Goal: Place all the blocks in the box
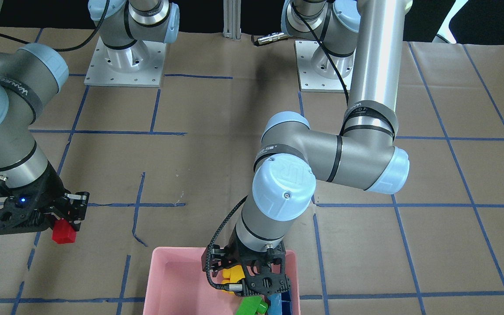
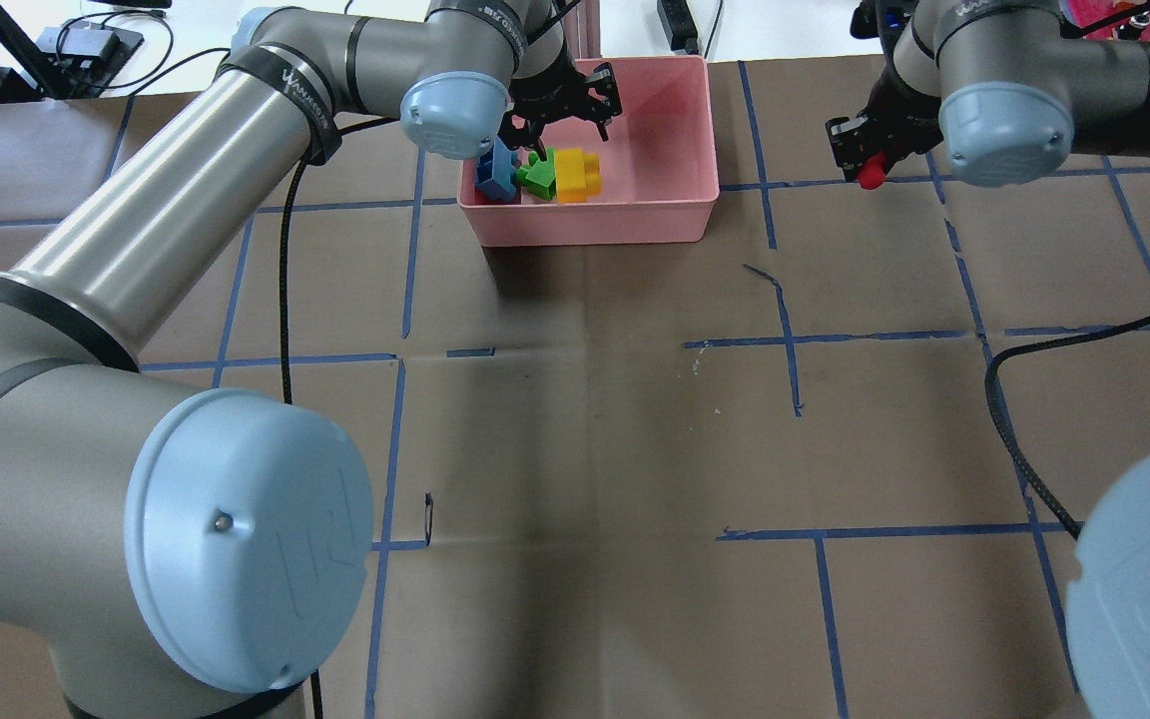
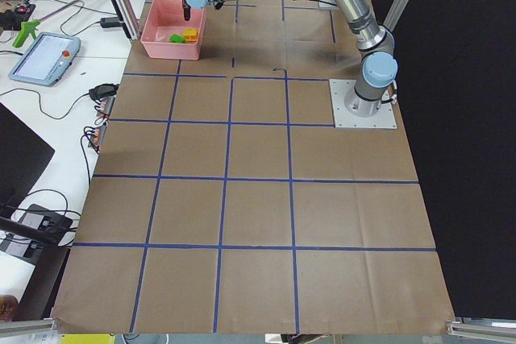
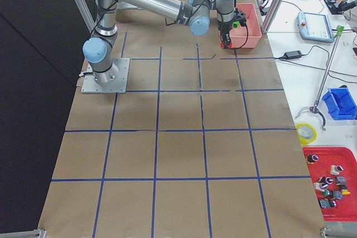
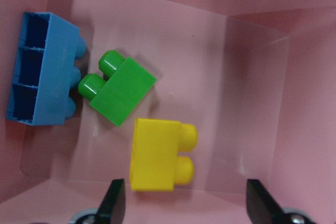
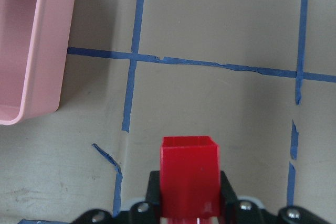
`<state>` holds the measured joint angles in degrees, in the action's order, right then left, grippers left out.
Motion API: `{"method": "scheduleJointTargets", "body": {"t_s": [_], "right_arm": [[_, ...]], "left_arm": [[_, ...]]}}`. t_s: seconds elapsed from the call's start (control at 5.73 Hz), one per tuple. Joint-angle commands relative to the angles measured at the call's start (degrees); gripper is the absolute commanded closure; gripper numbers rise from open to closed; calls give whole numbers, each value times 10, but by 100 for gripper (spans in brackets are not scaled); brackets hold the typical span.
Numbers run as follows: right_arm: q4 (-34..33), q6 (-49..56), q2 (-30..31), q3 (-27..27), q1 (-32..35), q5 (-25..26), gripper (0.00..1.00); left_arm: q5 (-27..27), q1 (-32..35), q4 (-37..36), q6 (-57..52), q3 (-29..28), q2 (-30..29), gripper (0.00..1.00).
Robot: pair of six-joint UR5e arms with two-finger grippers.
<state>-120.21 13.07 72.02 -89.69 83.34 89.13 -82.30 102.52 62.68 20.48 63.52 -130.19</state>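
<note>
The pink box (image 2: pixel 675 215) stands at the table's far middle. Inside it lie the blue block (image 5: pixel 44 69), the green block (image 5: pixel 123 92) and the yellow block (image 5: pixel 157 155), also seen from overhead as blue (image 2: pixel 497 172), green (image 2: pixel 539 175) and yellow (image 2: pixel 577 174). My left gripper (image 5: pixel 184 208) hangs open and empty over them inside the box (image 5: pixel 247 51). My right gripper (image 6: pixel 190 192) is shut on the red block (image 6: pixel 189 174) and holds it above the paper, right of the box (image 6: pixel 31 51). The red block also shows from the front (image 1: pixel 64 232).
Brown paper with a blue tape grid (image 2: pixel 785 340) covers the table. A black cable (image 2: pixel 1024 399) trails over the right side. The arm base plates (image 1: pixel 125 61) stand near the robot. Benches with tools lie beyond the table's far edge (image 4: pixel 334 104).
</note>
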Motion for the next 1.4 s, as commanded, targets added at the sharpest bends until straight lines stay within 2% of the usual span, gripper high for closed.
{"method": "scheduleJointTargets", "body": {"t_s": [0.0,0.17,0.35,0.52,0.87,1.05,1.22], "right_arm": [[21,-8,32,13,6,-8,97],[5,-16,29,17,32,-68,97],[0,-77,1,49,50,-143,97],[-3,-128,-61,111,89,-174,97],[-34,-144,-204,260,145,-178,95],[-34,-162,-234,295,150,-189,85],[-34,-175,-232,291,154,-202,2]], "left_arm": [[-16,-62,69,-94,0,59,1],[-16,-121,115,-185,13,104,1],[-17,-173,184,-259,27,148,1],[-22,-193,211,-298,70,197,1],[-22,-188,205,-273,228,334,1],[-22,-182,213,-268,265,384,1],[-50,-166,227,-268,269,407,1]]}}
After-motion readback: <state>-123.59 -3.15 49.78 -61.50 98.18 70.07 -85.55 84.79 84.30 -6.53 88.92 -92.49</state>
